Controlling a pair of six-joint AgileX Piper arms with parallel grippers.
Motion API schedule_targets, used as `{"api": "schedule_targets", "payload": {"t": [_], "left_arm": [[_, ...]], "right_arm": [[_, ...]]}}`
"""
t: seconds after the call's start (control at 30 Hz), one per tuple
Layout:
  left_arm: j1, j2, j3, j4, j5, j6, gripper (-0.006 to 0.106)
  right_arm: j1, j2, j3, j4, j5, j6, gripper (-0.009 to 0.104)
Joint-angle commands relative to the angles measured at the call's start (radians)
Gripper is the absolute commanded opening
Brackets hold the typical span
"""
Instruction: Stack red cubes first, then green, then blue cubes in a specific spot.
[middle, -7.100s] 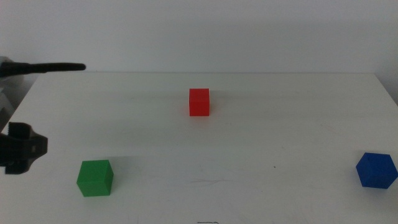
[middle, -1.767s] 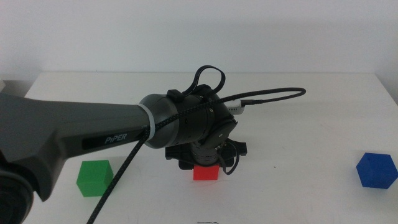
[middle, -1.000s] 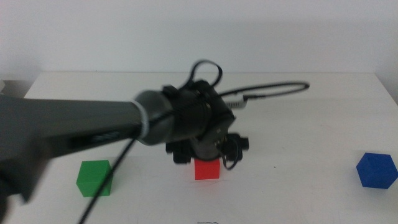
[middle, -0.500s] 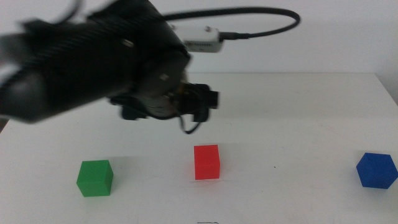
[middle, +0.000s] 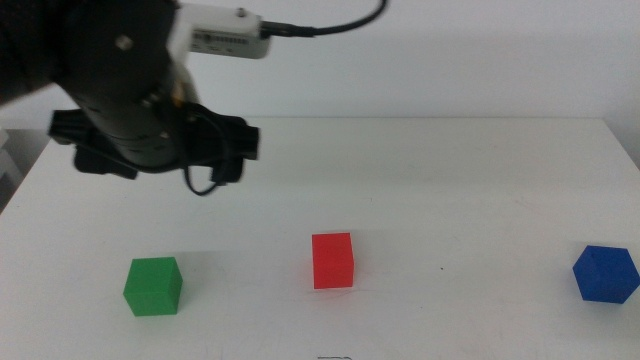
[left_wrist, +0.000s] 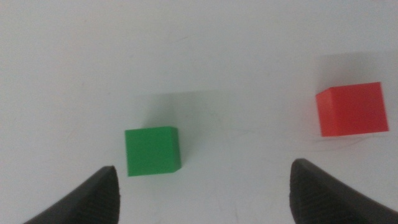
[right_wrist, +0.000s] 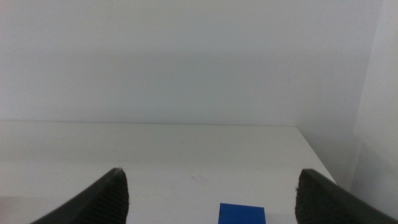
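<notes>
Three cubes lie apart: one red (middle: 332, 260), one green (middle: 153, 286), one blue (middle: 605, 273).

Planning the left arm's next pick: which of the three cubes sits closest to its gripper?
The green cube: it lies on the table below the left gripper's open jaws, while the red cube sits off to one side and the blue cube far away.

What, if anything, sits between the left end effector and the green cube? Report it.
Nothing visible does. The left end effector hangs open above the green cube, with only bare white table between them. The red cube sits off to one side, apart from the green one.
</notes>
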Motion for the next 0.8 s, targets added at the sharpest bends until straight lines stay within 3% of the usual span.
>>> {"api": "schedule_targets", "payload": {"t": [0.0,0.2,0.47,0.77], "left_arm": [[0.045,-0.04,-0.025,-0.022,0.043,0.047,0.094],[0.153,-0.04,-0.025,-0.091,0.036,0.151,0.094],[0.238,-0.036,-0.025,-0.118,0.021,0.184,0.094],[0.367,-0.002,0.058,-0.264,-0.083,0.318,0.094]], "right_arm": [[0.002,-0.015,-0.02,-0.004,-0.078,-0.009,0.094],[0.002,-0.015,-0.02,-0.004,-0.078,-0.009,0.094],[0.002,-0.015,-0.02,-0.004,-0.078,-0.009,0.094],[0.002,-0.015,-0.02,-0.004,-0.078,-0.009,0.094]]}}
